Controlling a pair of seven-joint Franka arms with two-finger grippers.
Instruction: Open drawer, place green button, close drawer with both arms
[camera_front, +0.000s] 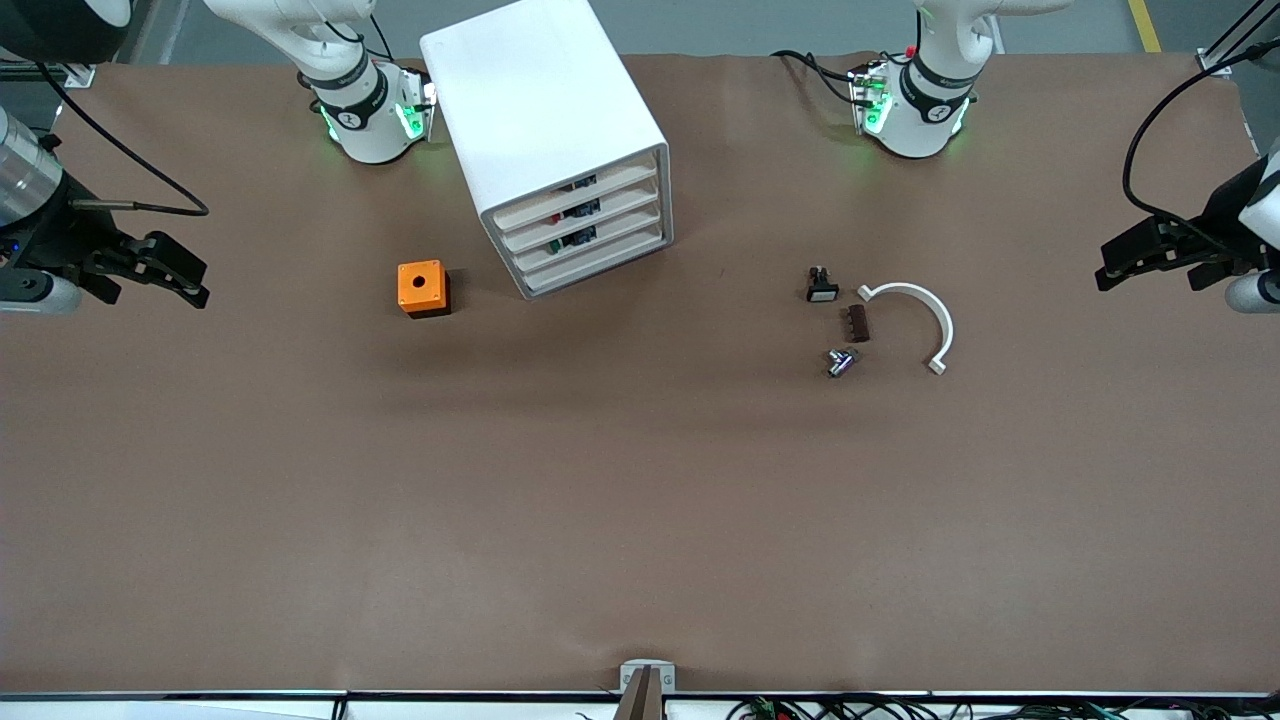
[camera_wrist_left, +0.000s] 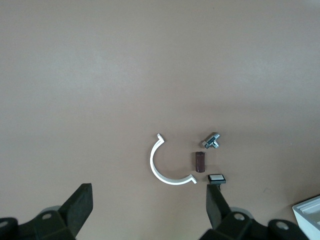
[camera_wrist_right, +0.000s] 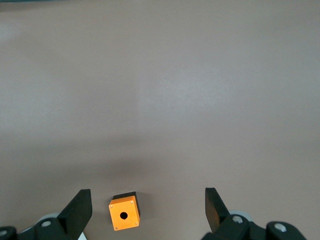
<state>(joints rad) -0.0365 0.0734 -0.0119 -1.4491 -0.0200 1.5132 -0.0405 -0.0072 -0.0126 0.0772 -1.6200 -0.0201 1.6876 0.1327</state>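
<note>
All four fronts of the white cabinet (camera_front: 560, 140) are shut near the bench's robot-side edge, the third drawer (camera_front: 593, 240) among them. An orange box (camera_front: 423, 288) sits beside it, and toward the left arm's end lie a black-and-white switch (camera_front: 821, 285), a brown block (camera_front: 858, 323), a metal fitting (camera_front: 841, 362) and a white curved clip (camera_front: 915, 318). No green button shows on the brown bench (camera_front: 640, 500); the left gripper (camera_front: 1150, 262) and right gripper (camera_front: 165, 270) hover spread and empty at the bench's two ends.

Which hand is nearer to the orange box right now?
Right. The right hand hangs at its own table end, beside the orange box. The left hand is at the other end, open too.
</note>
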